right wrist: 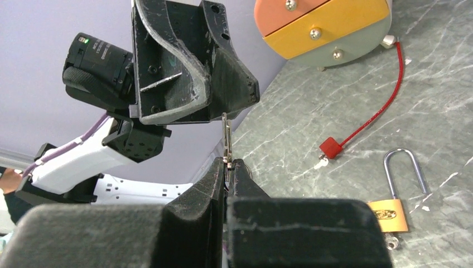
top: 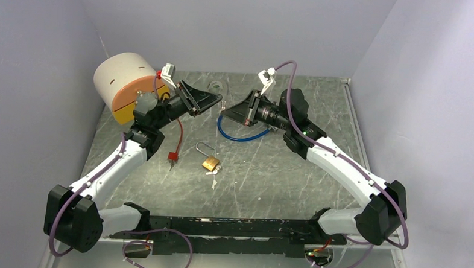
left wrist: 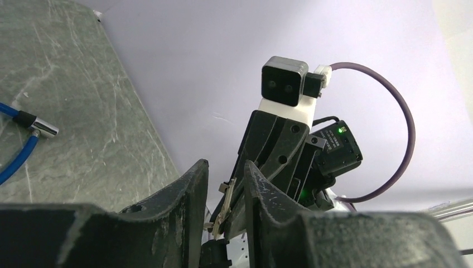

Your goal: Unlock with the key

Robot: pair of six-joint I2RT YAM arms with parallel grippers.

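Observation:
A small silver key (right wrist: 226,139) sticks up from my right gripper (right wrist: 226,163), which is shut on its lower end and held above the table. My left gripper (left wrist: 226,167) faces it with its jaws apart. The key (left wrist: 226,204) stands in the gap between its fingers, and I cannot tell whether they touch it. From above, both grippers meet in mid-air at the back centre, left (top: 216,102) and right (top: 228,113). The brass padlock (top: 210,163) lies flat on the table with its shackle towards the back, also seen in the right wrist view (right wrist: 390,215).
A round white drawer unit with orange and yellow fronts (top: 125,84) stands at the back left. A red cable lock (top: 174,154) lies left of the padlock, a blue cable loop (top: 240,134) under the right gripper. Another small key (top: 213,180) lies by the padlock's base.

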